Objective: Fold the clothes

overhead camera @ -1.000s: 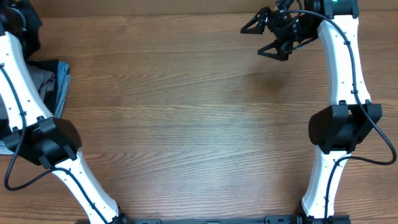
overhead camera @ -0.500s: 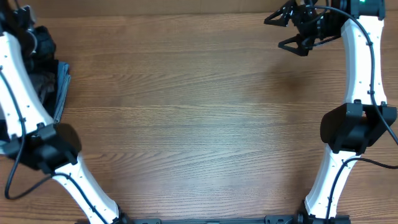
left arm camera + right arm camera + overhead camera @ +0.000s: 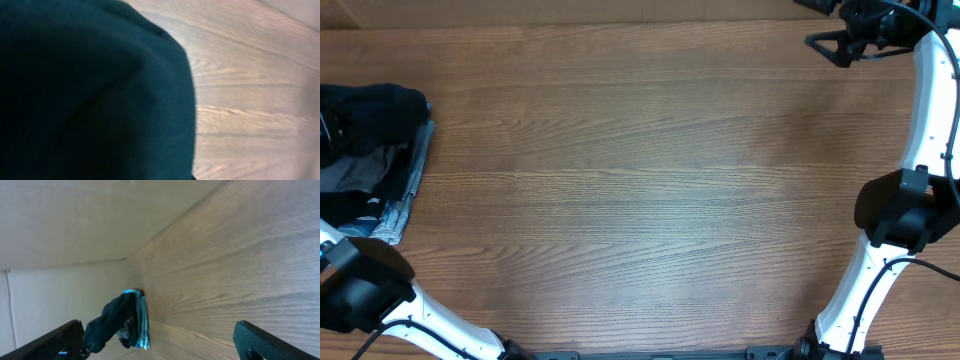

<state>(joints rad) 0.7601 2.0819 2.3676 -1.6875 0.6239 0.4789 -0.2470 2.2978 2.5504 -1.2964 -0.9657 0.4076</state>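
Step in hand: garment put-down onto the stack.
Left gripper closed, hidden behind fabric, apparently pinching the clothes (image 3: 375, 105), bunched on the denim stack (image 3: 412, 170) at the bench (image 3: 640, 200) left edge; right gripper (image 3: 825, 22) wide open, empty, far right. Next move likely: let go of clothes on the stack.

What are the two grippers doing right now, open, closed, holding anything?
Left gripper: shut, apparently on the black garment, which fills its wrist view.
Right gripper: open, holding nothing.
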